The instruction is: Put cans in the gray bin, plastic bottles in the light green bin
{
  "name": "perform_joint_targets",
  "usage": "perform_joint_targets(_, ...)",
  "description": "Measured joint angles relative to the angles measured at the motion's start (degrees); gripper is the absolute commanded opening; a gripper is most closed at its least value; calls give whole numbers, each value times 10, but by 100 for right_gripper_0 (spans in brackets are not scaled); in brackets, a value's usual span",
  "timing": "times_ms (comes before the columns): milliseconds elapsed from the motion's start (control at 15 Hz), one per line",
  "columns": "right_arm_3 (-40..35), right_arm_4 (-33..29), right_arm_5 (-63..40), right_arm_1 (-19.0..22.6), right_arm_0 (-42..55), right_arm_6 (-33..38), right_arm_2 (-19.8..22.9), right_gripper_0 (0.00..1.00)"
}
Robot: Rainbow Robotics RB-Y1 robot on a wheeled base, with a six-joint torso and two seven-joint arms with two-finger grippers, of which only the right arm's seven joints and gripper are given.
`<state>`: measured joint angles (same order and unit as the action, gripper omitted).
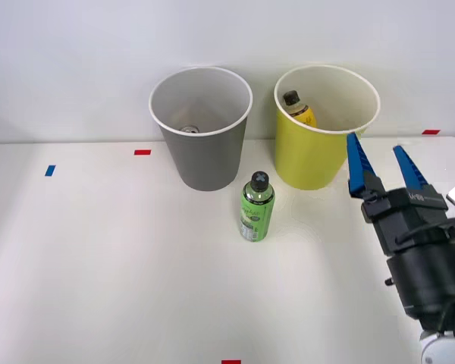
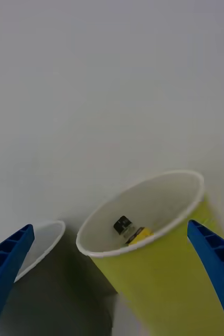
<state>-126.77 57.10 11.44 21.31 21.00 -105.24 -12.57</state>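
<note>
Hovering just beside the light green bin (image 1: 318, 152), the right claw (image 1: 380, 161) stands wide open with nothing between its blue ribbed fingers (image 1: 358, 163). One plastic bottle (image 1: 299, 108), black cap and yellow label, already leans against the inner wall of that bin, so that drop looks done. The gray bin (image 1: 203, 144) stands next to it along the counter's (image 1: 98, 265) far edge, with something small and metallic down at its bottom, probably a can, though it is too small to tell for sure.

Left to sort: a green bottle with a black cap (image 1: 257, 208), upright on the counter just in front of the gap between the two bins. By its screw cap it reads as a plastic bottle, so the light green bin should be its home. The next move calls for the claw to swing toward the counter's middle, come down around the bottle's body without knocking it over, close, then lift clear of the tall white rim.

The front view gives the green bottle and the gray bin's contents. The wrist view looks into the light green bin (image 2: 159, 273), catching the dropped bottle's cap and label (image 2: 128, 230) deep inside, plus the gray bin's rim (image 2: 46, 244) alongside.
</note>
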Motion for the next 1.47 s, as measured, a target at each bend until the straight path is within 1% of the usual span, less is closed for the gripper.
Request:
perform_joint_targets(133,-1,-26,9,3,46,-1,-9,100)
perform_joint_targets(267,-1,-30,10,3,86,-4,-13,100)
perform_joint_targets(467,0,-63,8,2,131,-11,-15,100)
perform_joint_targets(600,0,-86,-5,-11,146,-16,-12,100)
perform_joint_targets(733,0,-133,-9,-34,159,-18,-6,100)
perform_joint_targets(867,0,-166,-10,-47,170,-19,-3,100)
perform_joint_targets(1000,1,-188,-35,-54,181,-21,7,100)
perform_joint_targets(1067,6,-200,-49,-64,185,-22,13,100)
perform_joint_targets(1333,77,-315,-23,-94,174,-13,22,100)
perform_joint_targets(1467,92,-352,-16,-105,178,-3,22,100)
